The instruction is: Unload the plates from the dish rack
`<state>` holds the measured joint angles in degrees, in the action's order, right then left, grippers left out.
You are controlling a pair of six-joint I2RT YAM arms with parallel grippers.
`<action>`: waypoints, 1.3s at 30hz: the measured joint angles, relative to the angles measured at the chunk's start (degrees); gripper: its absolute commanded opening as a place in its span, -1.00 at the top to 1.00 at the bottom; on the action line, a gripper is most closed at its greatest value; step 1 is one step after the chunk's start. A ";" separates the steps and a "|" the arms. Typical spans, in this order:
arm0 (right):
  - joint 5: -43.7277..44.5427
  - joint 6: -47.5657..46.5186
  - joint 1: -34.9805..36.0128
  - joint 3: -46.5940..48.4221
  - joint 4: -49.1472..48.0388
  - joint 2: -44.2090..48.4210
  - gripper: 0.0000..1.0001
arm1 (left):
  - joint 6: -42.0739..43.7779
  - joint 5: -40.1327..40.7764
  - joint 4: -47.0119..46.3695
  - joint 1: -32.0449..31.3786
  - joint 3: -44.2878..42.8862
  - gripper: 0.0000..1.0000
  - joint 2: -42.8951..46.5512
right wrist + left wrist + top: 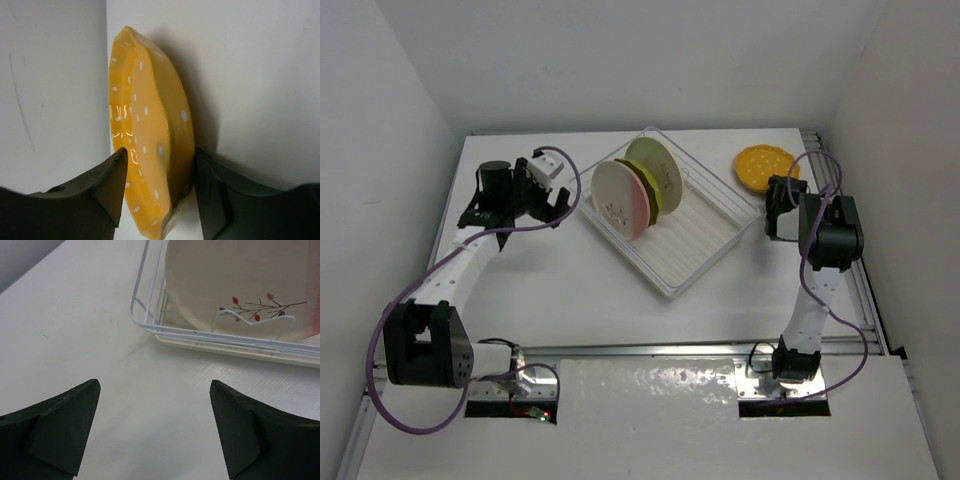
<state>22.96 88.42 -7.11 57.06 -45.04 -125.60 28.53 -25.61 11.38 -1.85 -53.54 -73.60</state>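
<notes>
My right gripper is opening at the rim of the yellow plate, one finger on its dotted face and the other against its underside, well off the right side of the rack. I held it by the edge because a pinch at the rim is the only purchase two fingers get on a shallow dish, and it keeps them out from under the plate as it goes flat. From above it looks face-up and low over the table. Whether it already rests there I cannot tell. I judge this to be the put-down of the first plate, so I should pull away only once its weight is on the table.

My left gripper hangs just off the rack's left corner, fingers spread wide and holding nothing, pointed at the wire. Spread like that, it is ready to straddle a rim. The cream plate stands on edge right behind that corner, with a prong propping its twig-patterned face. Behind it, at the rack's far end, stand the olive plate and the green plate, packed close together. The cream one is outermost, so it is the sensible next pick. Three of the four plates are not yet unloaded. One risk is that the rack's raised side stands between my left fingers and the cream plate, so I should come in over the top rather than straight ahead.
</notes>
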 measured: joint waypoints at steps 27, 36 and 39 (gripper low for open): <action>-8.74 -40.39 -0.63 -7.65 29.79 28.81 -0.98 | 24.39 -20.17 20.68 -5.18 -41.20 -0.43 -35.71; -13.03 -48.59 -0.63 -8.66 31.23 36.79 -0.98 | 27.61 -22.62 24.09 -6.32 -43.78 0.07 -39.95; -14.21 -50.40 -0.63 -9.38 31.58 38.36 -0.98 | 28.06 -23.89 24.55 -6.32 -45.48 0.10 -41.94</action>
<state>8.75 38.02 -7.75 47.68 -13.45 -87.24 56.60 -49.50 35.92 -8.16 -99.02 -115.55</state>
